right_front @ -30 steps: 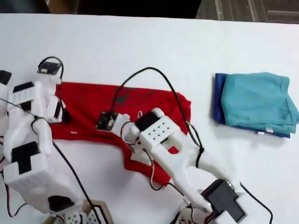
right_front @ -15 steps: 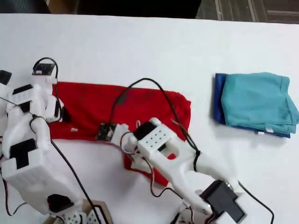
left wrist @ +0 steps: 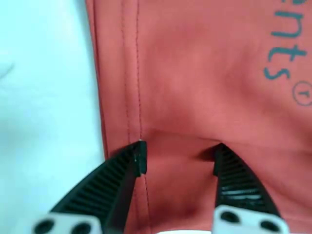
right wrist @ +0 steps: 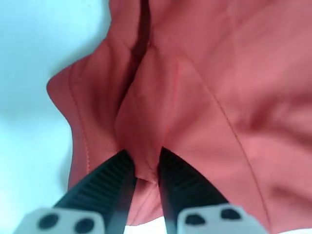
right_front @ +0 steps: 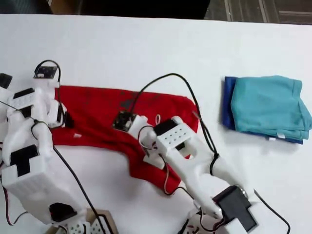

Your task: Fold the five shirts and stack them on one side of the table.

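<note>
A red shirt (right_front: 97, 109) lies spread across the table's left middle, with one flap trailing toward the front edge. My left gripper (left wrist: 178, 158) is open, its fingertips (left wrist: 139, 156) pressed down on the shirt (left wrist: 204, 73) just inside its stitched hem. In the high view it sits at the shirt's left end (right_front: 67, 121). My right gripper (right wrist: 144, 163) is shut on a raised fold of the red shirt (right wrist: 195, 97), near its front edge. The right arm (right_front: 173, 139) covers that spot in the high view.
A folded teal shirt (right_front: 268, 105) lies on a folded blue shirt (right_front: 227, 100) at the table's right side. Black cables (right_front: 161, 80) loop over the red shirt. The white table (right_front: 146, 44) is bare toward the back.
The right arm first drew toward the front, then moved back and to the right, taking the pinched fold with it. The left arm shifted slightly left, then held still.
</note>
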You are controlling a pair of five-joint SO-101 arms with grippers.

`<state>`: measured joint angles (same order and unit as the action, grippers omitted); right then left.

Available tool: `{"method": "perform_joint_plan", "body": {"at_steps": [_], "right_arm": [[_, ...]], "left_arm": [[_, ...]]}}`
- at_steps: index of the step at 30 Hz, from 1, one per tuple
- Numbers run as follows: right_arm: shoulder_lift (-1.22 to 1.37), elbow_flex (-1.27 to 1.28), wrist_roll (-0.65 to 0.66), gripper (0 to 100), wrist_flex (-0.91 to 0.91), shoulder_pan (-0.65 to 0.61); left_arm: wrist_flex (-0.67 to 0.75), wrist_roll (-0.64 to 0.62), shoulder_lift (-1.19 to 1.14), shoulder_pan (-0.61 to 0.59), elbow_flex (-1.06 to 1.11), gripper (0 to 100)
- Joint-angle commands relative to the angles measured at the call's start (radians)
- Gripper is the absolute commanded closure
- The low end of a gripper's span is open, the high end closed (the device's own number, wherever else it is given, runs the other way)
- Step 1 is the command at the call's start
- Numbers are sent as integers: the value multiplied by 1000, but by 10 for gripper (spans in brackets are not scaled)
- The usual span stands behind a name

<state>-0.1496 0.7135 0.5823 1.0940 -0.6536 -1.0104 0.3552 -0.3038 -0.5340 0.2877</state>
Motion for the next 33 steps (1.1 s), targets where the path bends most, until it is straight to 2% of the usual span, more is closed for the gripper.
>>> {"method": "perform_joint_plan", "body": {"at_steps": [1,11,24,26,30,33], "right_arm": [[-65,-12,-3,978,18,2],[-64,-140,5,978,177,-202],[-53,-137,5,968,176,-213],[-54,-138,5,915,182,-213],[-68,-180,6,744,251,-217],[-102,-281,6,729,343,-213]], "left_arm": [[5,-6,-6,3,-13,762],[6,-6,-6,3,-12,762],[6,-6,-6,3,-12,762],[6,-6,-6,3,-12,762],[6,-6,-6,3,-12,762],[8,-6,-6,3,-12,762]]}}
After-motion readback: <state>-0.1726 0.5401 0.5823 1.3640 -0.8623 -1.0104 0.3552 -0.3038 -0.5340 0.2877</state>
